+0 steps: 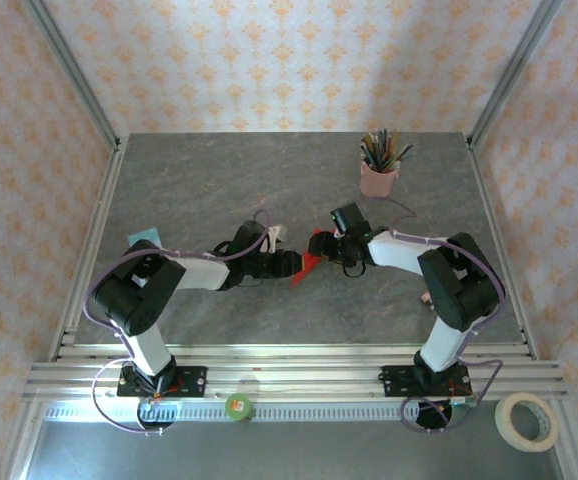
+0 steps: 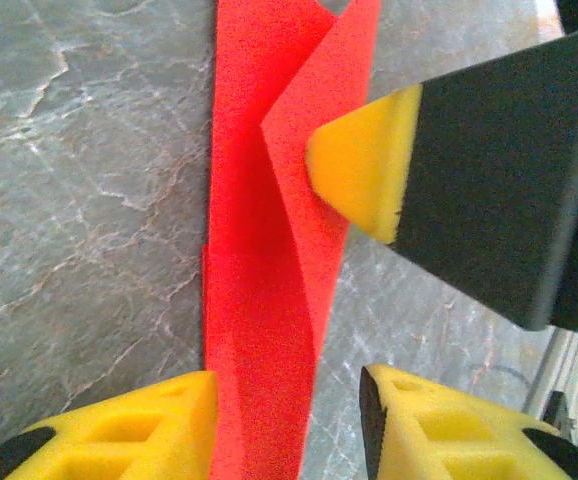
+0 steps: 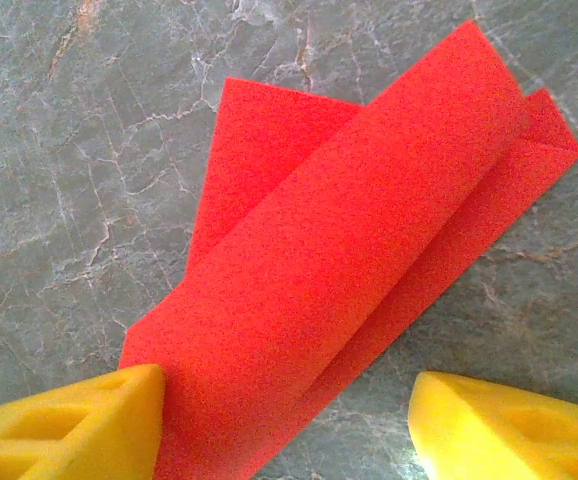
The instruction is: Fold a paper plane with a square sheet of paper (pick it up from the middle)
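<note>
folded red paper point(image 3: 349, 270) between parted left hand point(image 2: 287, 405) and right hand point(image 3: 287, 405)

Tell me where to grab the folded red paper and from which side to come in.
Probably the lifted flap: most of the red paper lies flat on the table, offering no edge to pinch, while this fold curls up off the layers below. Come in low from the flap's free long edge, one finger under, one over.
</note>
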